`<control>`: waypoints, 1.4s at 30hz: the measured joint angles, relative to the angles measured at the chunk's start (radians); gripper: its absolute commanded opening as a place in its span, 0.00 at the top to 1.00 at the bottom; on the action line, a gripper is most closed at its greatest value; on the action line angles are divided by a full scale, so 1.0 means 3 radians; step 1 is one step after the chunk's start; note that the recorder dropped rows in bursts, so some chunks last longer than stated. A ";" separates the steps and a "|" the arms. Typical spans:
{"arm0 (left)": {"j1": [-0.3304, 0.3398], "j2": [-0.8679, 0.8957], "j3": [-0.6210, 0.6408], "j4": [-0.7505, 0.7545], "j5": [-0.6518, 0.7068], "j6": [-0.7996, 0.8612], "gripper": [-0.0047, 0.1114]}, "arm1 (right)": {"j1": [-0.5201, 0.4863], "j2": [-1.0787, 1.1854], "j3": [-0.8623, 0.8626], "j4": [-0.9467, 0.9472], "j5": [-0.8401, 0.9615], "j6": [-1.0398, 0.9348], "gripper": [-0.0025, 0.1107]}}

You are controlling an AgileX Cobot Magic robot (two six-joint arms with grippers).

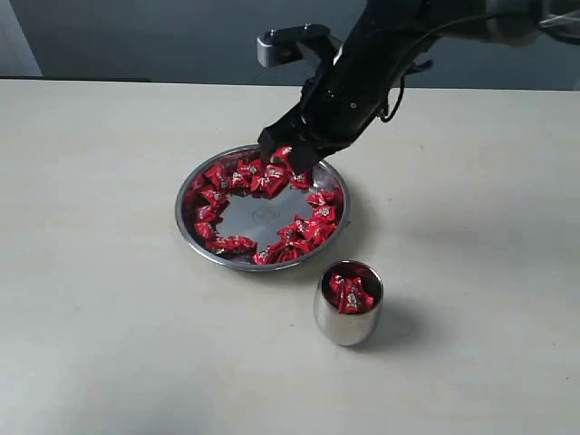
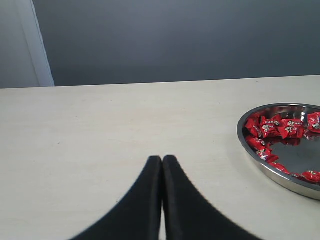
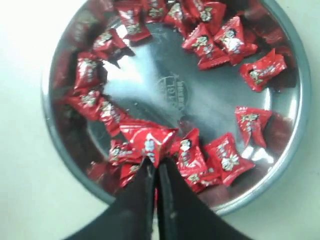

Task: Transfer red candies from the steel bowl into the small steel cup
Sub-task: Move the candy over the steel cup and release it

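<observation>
Pale beige table (image 1: 109, 344) is carrying everything, and across it, in the exterior view, the black right arm (image 1: 362, 63) is reaching down from about 1 o'clock toward the steel bowl (image 1: 258, 216). That bowl is sitting near the middle of the table, its flat bottom showing bare and mirror-bright at the centre. A round stamped mark (image 3: 172, 90) is showing there in the right wrist view, but its lettering is too blurred to read. The small steel cup (image 1: 344, 328) is standing upright near the bowl at about 5 o'clock, apart from the rim, with a few red wrappers showing inside it. The red candies (image 1: 217, 195) are lying in a ring around the bowl's floor, thickest from 9 round to 12 o'clock and again from 3 to 6. Each wrapper is bearing a small pale printed mark, which is not legible. The right gripper (image 3: 155, 162) is hanging at the bowl's 12 o'clock edge, its fingers drawn nearly together and pinching one candy by its wrapper. The left gripper (image 2: 161, 159) is hovering over bare table beside the bowl, its black fingers pressed together with nothing between them.
</observation>
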 measured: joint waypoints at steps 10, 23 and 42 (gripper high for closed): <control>0.0000 0.0000 0.0000 0.0000 0.0000 0.0000 0.96 | 0.0043 -0.1227 0.1459 0.0070 -0.0505 -0.0023 0.98; 0.0000 0.0000 0.0000 0.0000 0.0000 0.0000 0.96 | 0.0043 -0.1422 0.2247 0.0198 -0.0663 -0.0029 0.98; 0.0000 0.0000 0.0000 0.0000 0.0000 0.0000 0.96 | 0.0057 -0.1342 0.2255 0.0337 -0.0544 -0.0244 0.82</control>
